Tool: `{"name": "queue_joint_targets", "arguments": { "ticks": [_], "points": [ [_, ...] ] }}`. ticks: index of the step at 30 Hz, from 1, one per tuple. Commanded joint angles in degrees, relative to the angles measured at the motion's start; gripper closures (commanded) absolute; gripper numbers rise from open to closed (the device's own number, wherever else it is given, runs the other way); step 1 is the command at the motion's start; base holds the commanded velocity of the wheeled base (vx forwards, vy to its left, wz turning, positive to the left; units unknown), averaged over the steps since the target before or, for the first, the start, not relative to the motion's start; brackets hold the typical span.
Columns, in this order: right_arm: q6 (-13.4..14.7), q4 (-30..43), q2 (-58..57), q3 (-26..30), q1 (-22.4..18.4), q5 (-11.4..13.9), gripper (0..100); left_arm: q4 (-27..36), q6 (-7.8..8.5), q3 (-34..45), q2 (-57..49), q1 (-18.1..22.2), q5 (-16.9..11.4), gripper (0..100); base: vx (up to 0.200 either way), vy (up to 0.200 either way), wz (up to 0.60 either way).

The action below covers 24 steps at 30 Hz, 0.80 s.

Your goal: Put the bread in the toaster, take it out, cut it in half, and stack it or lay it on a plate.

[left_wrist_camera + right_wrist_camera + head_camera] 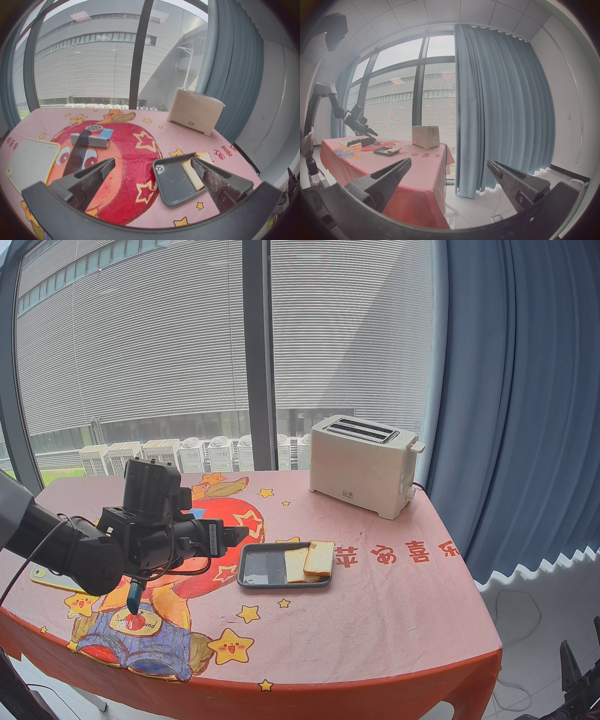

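Far right on table: toaster. Nearer, left of it, mid-table: tray, bread slices overlapping on its right end. Left edge: cutting board.

tablecloth: pink (cartoon print) | curtain: blue, at right | window: possibly condenser units outside

We see a cream toaster, a dark grey tray, pale bread with tan crust, a pink surface patterned with yellow stars and red lettering, a blue-grey curtain, a white board rimmed in yellow
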Motion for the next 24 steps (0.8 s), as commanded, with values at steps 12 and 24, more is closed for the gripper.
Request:
{"name": "queue_joint_targets", "arguments": {
  "ticks": [12,24],
  "points": [
    [-0.01,0.0,-0.57,0.84,0.02,-0.05,0,-25.26,6.21,14.66,-2.76,3.45,0.38,0,0.0,0.0,0.0],
    [-0.01,0.0,-0.57,0.84,0.02,-0.05,0,-46.0,13.24,20.73,-1.09,4.41,5.66,0,0.0,0.0,0.0]
  ]
}}
